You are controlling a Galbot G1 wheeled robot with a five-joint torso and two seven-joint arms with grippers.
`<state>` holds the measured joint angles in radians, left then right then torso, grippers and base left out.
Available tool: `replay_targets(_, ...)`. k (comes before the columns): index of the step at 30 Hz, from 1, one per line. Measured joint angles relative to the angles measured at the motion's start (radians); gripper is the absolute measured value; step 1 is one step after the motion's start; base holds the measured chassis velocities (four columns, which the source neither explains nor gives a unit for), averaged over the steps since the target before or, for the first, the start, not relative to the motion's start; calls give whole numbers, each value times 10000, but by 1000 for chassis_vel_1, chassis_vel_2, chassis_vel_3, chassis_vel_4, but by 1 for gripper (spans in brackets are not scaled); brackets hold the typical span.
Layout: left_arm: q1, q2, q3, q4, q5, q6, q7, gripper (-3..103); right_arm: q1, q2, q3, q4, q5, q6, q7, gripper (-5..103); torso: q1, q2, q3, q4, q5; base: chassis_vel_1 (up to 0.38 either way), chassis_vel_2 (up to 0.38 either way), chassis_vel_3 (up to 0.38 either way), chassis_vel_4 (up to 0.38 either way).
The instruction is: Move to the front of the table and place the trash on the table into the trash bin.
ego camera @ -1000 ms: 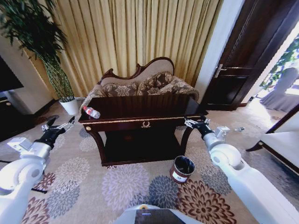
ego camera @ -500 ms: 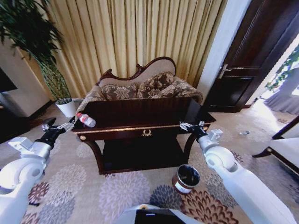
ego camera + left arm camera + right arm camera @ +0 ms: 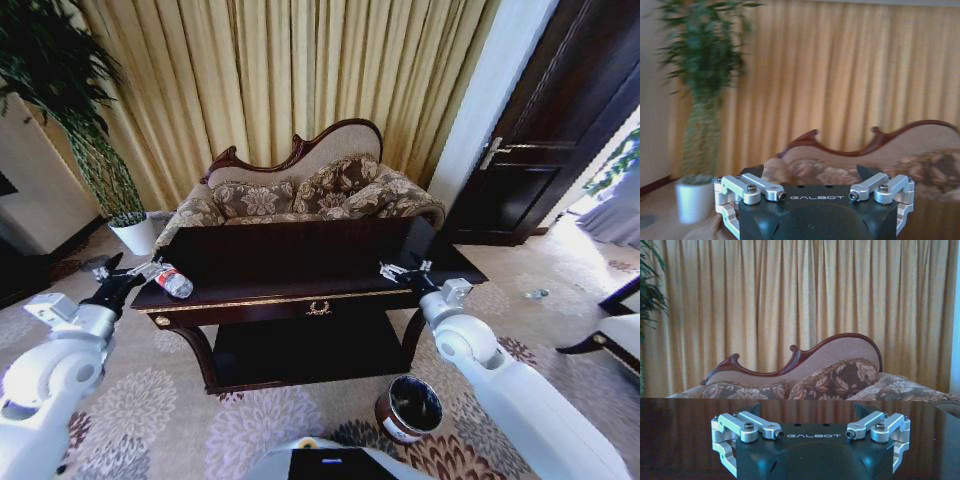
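The dark glossy table (image 3: 300, 255) with gold trim stands straight ahead. A clear plastic bottle (image 3: 172, 281) with a red cap lies on its left front corner. My left gripper (image 3: 130, 268) hovers open just left of the bottle, at the table's corner, with its fingers (image 3: 752, 170) spread wide on nothing. Over the table's right front edge my right gripper (image 3: 404, 268) is open and empty, and the wrist view looks along the tabletop (image 3: 680, 430). The round dark trash bin (image 3: 409, 408) stands on the carpet below the right arm, by the table's right leg.
A carved patterned sofa (image 3: 300, 195) sits right behind the table, before gold curtains. A white plant pot (image 3: 130, 232) stands at the far left. A dark door (image 3: 560, 150) is at the right, with a white chair edge (image 3: 620, 335) beside it. Flowered carpet surrounds the table.
The whole head view has shifted: the table, sofa and bin now look nearer and lower in the picture. Both arms keep the same raised, open pose. The bottle lies where it was.
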<state>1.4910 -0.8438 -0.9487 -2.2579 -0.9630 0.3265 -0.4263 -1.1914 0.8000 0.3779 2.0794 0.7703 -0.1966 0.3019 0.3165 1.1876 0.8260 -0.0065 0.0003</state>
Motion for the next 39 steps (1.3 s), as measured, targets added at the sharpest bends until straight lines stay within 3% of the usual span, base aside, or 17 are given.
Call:
replay_targets(2,-464,238,350,-344,-755,525,-1605,100,13,-1,-133,-29,-25,5,-13,100,-1,0,0,-5,2,23,-24,-11,30)
replay_targets(3,-609,350,451,-368,-997,663,-2011,100,16,6,-169,-34,-30,9,-14,100,0,0,1,-8,2,0,0,0,0)
replay_targets(5,-682,429,490,-324,-1074,728,-2122,100,15,12,-203,-34,-31,11,-14,100,1,0,2,-8,2,0,0,0,0)
replay_targets(9,-822,594,538,204,-1090,857,-1702,100,-20,25,-227,-24,-31,11,-14,100,11,-6,6,-3,0,0,0,0,0)
replay_targets(11,-948,678,579,723,-1199,985,-952,100,-52,29,-234,-16,-32,11,-12,100,14,-7,7,0,-1,0,0,0,0)
replay_targets(14,-1252,827,961,1258,-1226,1088,-757,100,-95,0,-224,3,-24,11,-3,100,13,-6,6,-3,-3,0,0,0,0)
replay_targets(16,-1629,941,1410,1438,-1461,1266,-1315,100,-140,-49,-162,18,8,10,3,100,10,-5,5,-5,-3,0,0,0,0)
replay_targets(17,-1629,941,1410,1438,-1461,1266,-1315,100,-140,-49,-162,18,8,10,3,100,10,-5,5,-5,-3,0,0,0,0)
replay_targets(19,-2002,1005,1803,1408,-1995,1879,-2262,100,-195,-59,-106,17,19,4,5,100,10,-5,6,-6,-1,0,0,0,0)
replay_targets(20,-2002,1005,1803,1408,-1995,1879,-2262,100,-195,-59,-106,17,19,4,5,100,10,-5,6,-6,-1,0,0,0,0)
replay_targets(22,-2436,1019,2221,1249,-2809,2365,-3462,100,-270,1,-99,0,8,-4,5,100,11,-6,6,-3,0,0,0,0,0)
replay_targets(23,-2582,1025,2370,1209,-3031,2410,-3854,100,-278,30,-111,-10,-4,-5,3,100,11,-6,6,-3,0,0,0,0,0)
replay_targets(24,-2582,1025,2370,1209,-3031,2410,-3854,100,-278,30,-111,-10,-4,-5,3,100,11,-6,6,-3,0,0,0,0,0)
replay_targets(26,-2957,1037,2736,1178,-3503,2431,-4614,100,-284,90,-182,-33,-22,-9,1,100,10,-6,6,-5,1,0,0,0,0)
replay_targets(39,-4565,992,4055,2326,-3539,2326,-4970,100,-189,2,-261,-172,46,-42,0,100,10,-6,6,-6,0,0,0,0,0)
